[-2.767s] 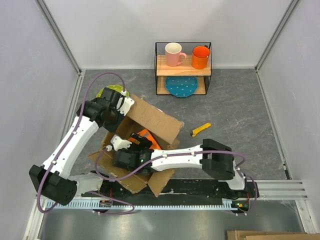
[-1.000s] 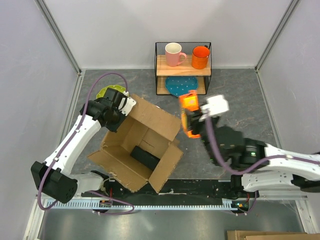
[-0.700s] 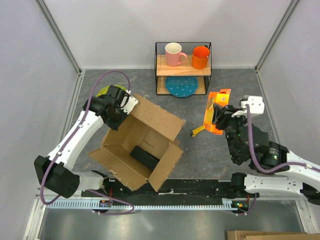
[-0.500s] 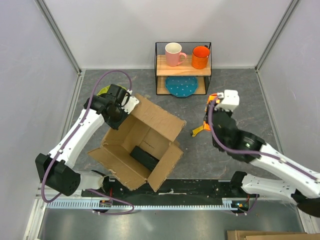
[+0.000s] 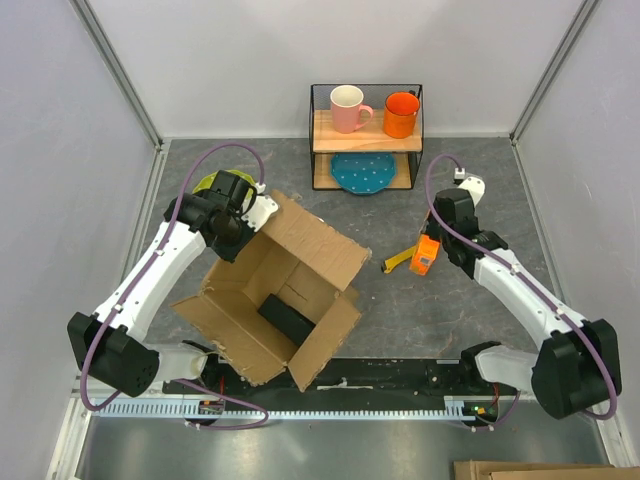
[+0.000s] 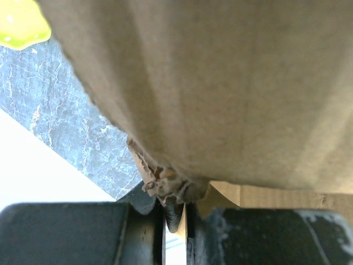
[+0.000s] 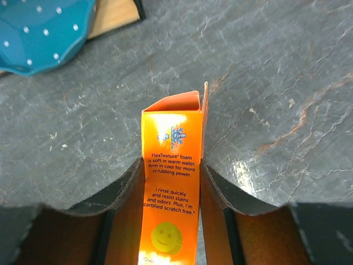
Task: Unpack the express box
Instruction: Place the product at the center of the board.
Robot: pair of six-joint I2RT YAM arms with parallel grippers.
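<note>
The express box (image 5: pixel 255 275) sits open on the desk (image 5: pixel 540 230) in the lower-left centre of the overhead view. Its flaps are splayed and a dark item (image 5: pixel 288 318) lies on its floor. The left jaws are clenched on the rim of the upper flap (image 5: pixel 310 240). The left wrist view shows the crumpled cardboard edge pinched between them, a hold that looks meant to steady the carton and hold its mouth wide while the other arm works. Right of centre, the right jaws grasp an orange sponge pack (image 7: pixel 172 182) by its two long sides, its opened end pointing away toward the grey surface. The pack is low, just beside a yellow utility knife (image 5: pixel 400 261), though whether it touches the desk I cannot tell. That spot seems chosen as a set-down place apart from the box and from the shelf (image 5: pixel 322 178) at upper centre. With the dark item inside, the unpacking looks only part done.
</note>
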